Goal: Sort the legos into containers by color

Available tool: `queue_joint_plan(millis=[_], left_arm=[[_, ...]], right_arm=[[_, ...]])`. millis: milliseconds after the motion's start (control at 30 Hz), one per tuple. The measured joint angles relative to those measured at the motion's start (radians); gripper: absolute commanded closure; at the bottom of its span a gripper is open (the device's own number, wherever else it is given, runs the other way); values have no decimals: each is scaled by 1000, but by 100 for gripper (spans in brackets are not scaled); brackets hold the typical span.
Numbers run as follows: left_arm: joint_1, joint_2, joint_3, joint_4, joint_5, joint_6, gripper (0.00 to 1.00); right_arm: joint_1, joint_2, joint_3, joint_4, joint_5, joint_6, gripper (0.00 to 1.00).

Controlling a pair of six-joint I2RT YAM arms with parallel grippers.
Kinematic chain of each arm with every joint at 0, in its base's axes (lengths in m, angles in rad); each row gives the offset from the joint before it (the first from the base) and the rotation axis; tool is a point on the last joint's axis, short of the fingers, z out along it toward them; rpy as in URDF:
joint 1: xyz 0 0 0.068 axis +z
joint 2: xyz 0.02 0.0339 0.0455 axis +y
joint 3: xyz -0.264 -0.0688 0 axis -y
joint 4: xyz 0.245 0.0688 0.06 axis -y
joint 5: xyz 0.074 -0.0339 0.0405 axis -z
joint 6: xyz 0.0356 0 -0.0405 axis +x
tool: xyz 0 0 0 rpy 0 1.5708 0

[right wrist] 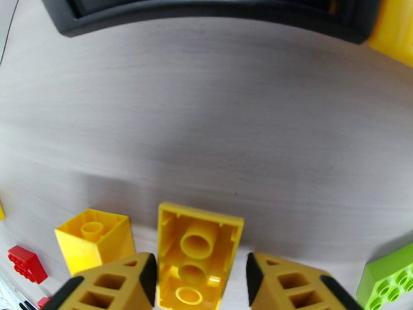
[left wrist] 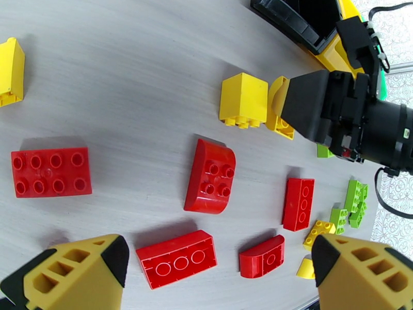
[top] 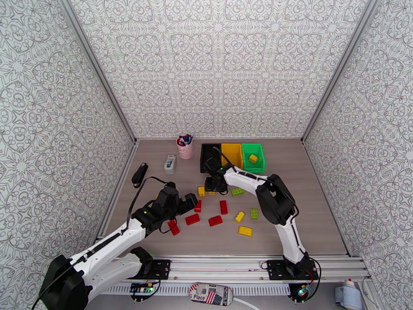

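Note:
Red, yellow and light green legos lie scattered on the table's middle. Behind them stand the black bin (top: 208, 151), the yellow bin (top: 232, 149) and the green bin (top: 253, 150), which has a yellow brick (top: 253, 158) in it. My right gripper (right wrist: 199, 285) is down at the table with its fingers close on either side of an upturned yellow brick (right wrist: 199, 244); a thin gap shows on the right. A yellow cube brick (right wrist: 93, 241) lies just left of it. My left gripper (left wrist: 217, 277) hovers open over a red brick (left wrist: 175, 259) and a curved red brick (left wrist: 261, 256).
A pink cup of pens (top: 185, 147), a small white-and-blue box (top: 170, 163) and a black object (top: 139, 174) sit at the back left. Patterned walls close three sides. A green brick (right wrist: 390, 277) lies right of my right gripper.

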Motion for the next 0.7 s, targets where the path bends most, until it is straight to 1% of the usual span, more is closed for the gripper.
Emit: queue_joint_plan(millis=[300, 400, 533, 700], left_arm=[[0, 34, 0, 14, 5, 0, 1], [0, 70, 3, 24, 14, 1, 1], [-8, 145, 42, 37, 31, 10, 1], [-32, 270, 157, 87, 53, 35, 1]], right_arm=[[0, -6, -8, 8, 16, -8, 68], [0, -21, -29, 16, 23, -10, 69], [-3, -61, -77, 19, 26, -11, 71], [-30, -164, -145, 21, 29, -19, 72]])
